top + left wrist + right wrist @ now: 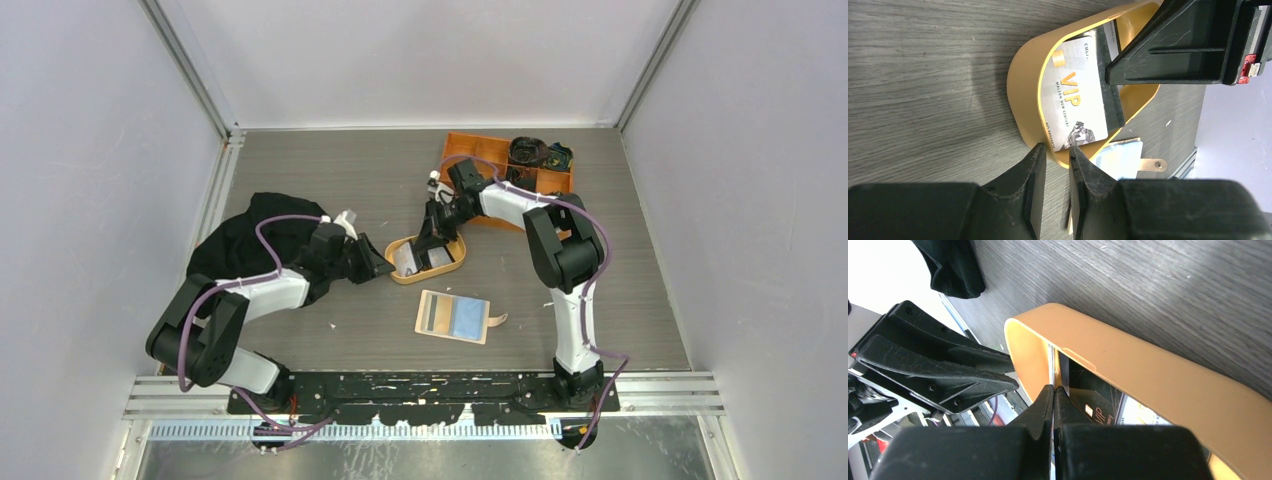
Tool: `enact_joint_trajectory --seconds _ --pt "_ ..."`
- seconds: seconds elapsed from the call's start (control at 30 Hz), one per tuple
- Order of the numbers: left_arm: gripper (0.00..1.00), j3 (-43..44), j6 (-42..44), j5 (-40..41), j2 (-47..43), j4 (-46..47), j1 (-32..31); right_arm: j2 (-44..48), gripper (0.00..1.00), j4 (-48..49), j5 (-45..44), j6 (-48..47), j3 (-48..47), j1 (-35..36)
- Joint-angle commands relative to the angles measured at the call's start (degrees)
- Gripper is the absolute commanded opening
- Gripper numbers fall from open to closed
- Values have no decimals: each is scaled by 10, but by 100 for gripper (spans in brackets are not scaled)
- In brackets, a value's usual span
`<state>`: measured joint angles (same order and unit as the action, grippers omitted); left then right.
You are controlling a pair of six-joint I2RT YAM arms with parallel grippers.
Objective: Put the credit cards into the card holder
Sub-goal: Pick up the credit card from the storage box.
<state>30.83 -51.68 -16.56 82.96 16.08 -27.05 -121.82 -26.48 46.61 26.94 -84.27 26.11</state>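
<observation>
Beside where the right hand [1053,388] grips, the silver card [1078,95] sits free.

The card holder [433,314] lies opened flat on the worktop, low centre of the overhead shot. It's beige, with its snap tab poking out to the right. The blue card [467,319] sits on its right half, can't tell if it's actually slotted in. Just above, the silver VIP card [1075,97] leans tilted inside the oval tray [1023,90], with one edge near the right pincer [1053,390]. The dark card [1113,100] is tucked right behind it.
</observation>
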Motion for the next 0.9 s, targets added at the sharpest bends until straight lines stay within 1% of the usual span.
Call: enact_joint_trajectory --seconds 0.0,0.1,0.2,0.27,0.43,0.57,0.67,0.73,0.8,0.87 --pt "25 13 6 -5 -29 15 -3 49 1 2 13 1 4 -7" --pt "27 13 6 -6 -35 15 -3 58 1 3 5 -4 8 -11" --pt "31 8 5 -7 -47 16 -3 76 1 -8 -13 -28 12 -15" --pt "36 2 4 -5 -61 16 -3 92 1 -13 -25 -46 19 -19" --pt "53 -18 4 7 -115 11 -3 133 1 -12 -32 -68 42 -38" --pt "60 -48 1 8 -177 29 -3 161 1 -7 -22 -70 60 -49" --pt "64 -82 -13 -9 -218 76 -3 189 1 5 -9 -63 74 -53" --pt "67 -116 -31 -24 -243 126 -3 210 1 26 6 -50 91 -55" --pt "70 -149 -56 -36 -259 195 -4 238 1 59 30 -26 115 -55" --pt "72 -182 -81 -41 -264 272 -12 262 1 119 62 13 148 -55"
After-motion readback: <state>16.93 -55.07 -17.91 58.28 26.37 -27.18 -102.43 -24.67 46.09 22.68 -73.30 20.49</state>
